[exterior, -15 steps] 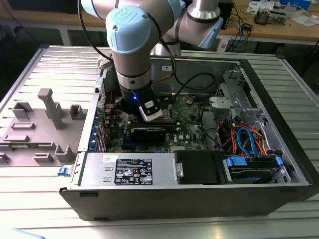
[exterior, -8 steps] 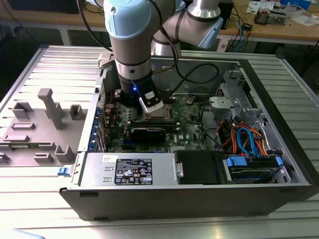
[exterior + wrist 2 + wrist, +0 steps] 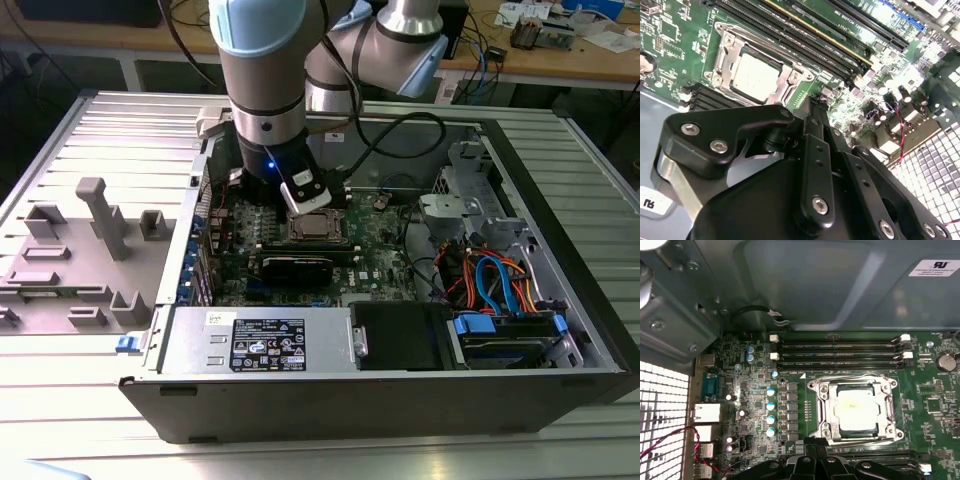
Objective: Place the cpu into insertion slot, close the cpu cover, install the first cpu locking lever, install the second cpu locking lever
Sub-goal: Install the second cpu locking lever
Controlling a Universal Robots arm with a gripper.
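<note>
Here the open computer case (image 3: 400,300) lies on its side on a ribbed metal desk (image 3: 80,380), with grey plastic fixtures (image 3: 100,215) standing on the desk beside the case and a wooden bench (image 3: 560,55) strewn with cables and parts behind it. The arm reaches down into the case, and its tool (image 3: 312,192) hangs just above the motherboard (image 3: 380,255), close to the insertion slot (image 3: 318,228). In both wrist views the cpu (image 3: 856,407) sits inside the slot, its silver top showing through the cut-out of the cpu cover (image 3: 826,407), which lies flat around it. The first wrist view also takes in the memory slots (image 3: 840,352) beside the socket and the case wall behind them. In the second wrist view the tool's black fingers (image 3: 815,145) stand close together just beside the socket, gripping nothing.
</note>
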